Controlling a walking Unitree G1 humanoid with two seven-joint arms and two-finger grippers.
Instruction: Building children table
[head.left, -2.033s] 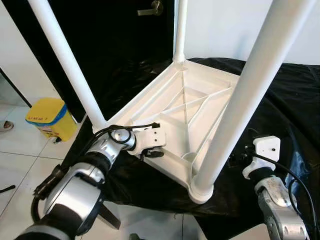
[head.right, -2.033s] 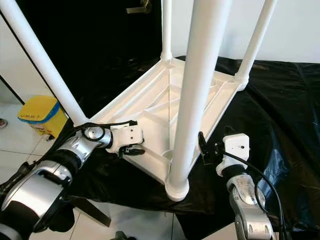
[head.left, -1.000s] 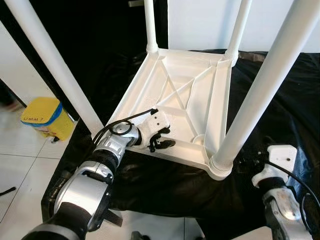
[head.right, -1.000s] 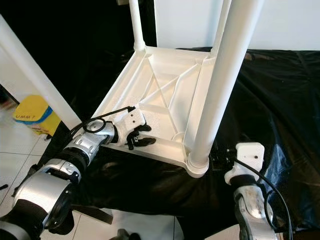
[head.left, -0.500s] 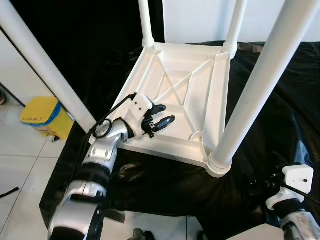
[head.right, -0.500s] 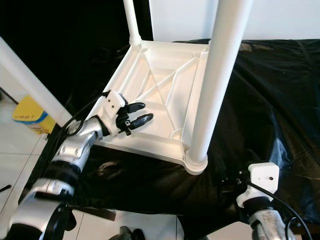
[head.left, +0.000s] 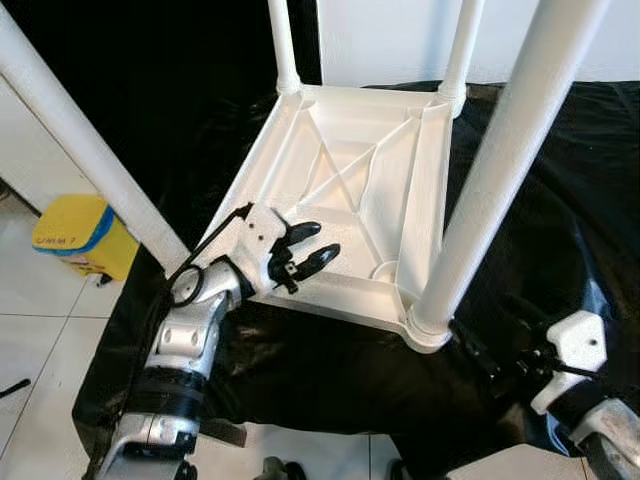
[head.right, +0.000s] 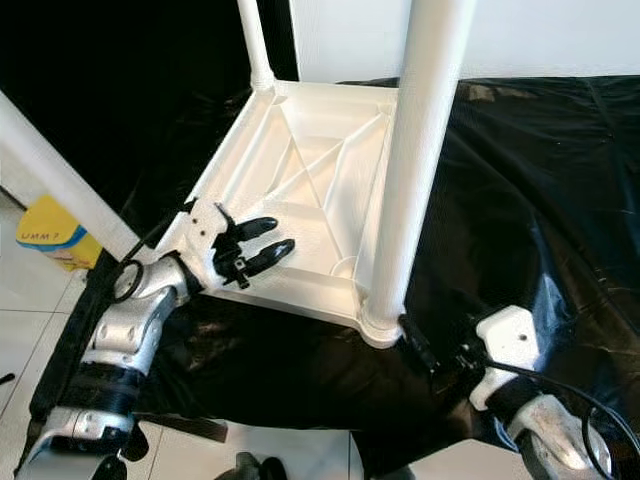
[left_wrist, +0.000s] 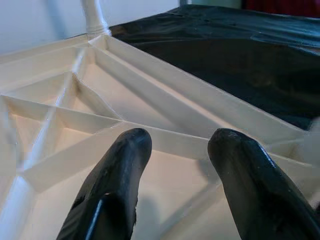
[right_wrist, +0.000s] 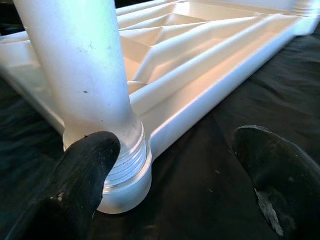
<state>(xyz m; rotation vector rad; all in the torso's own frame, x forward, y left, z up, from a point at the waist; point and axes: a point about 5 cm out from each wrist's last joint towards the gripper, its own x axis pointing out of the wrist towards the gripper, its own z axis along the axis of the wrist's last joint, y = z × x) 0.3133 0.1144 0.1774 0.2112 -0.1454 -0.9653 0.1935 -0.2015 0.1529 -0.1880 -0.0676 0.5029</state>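
Observation:
A white plastic children's table (head.left: 370, 170) lies upside down on a black sheet, its round legs pointing up. My left gripper (head.left: 310, 245) hovers open just above the ribbed underside near the front rim, nothing between its fingers (left_wrist: 115, 190). The near right leg (head.left: 490, 190) is screwed into its corner socket (right_wrist: 120, 170). My right gripper (head.right: 430, 352) is open, low on the sheet just right of that leg's base, apart from it. The near left leg (head.left: 90, 150) and two far legs (head.left: 283, 50) stand in their corners.
The black sheet (head.left: 560, 200) covers the raised surface under the table and drapes over its front edge. A yellow bin (head.left: 75, 235) stands on the white tiled floor (head.left: 40, 350) at the left. A white wall lies behind.
My left gripper has lifted off the table's front rim and now stands open over the underside. My right gripper moved in toward the near leg's base. The camera view has shifted.

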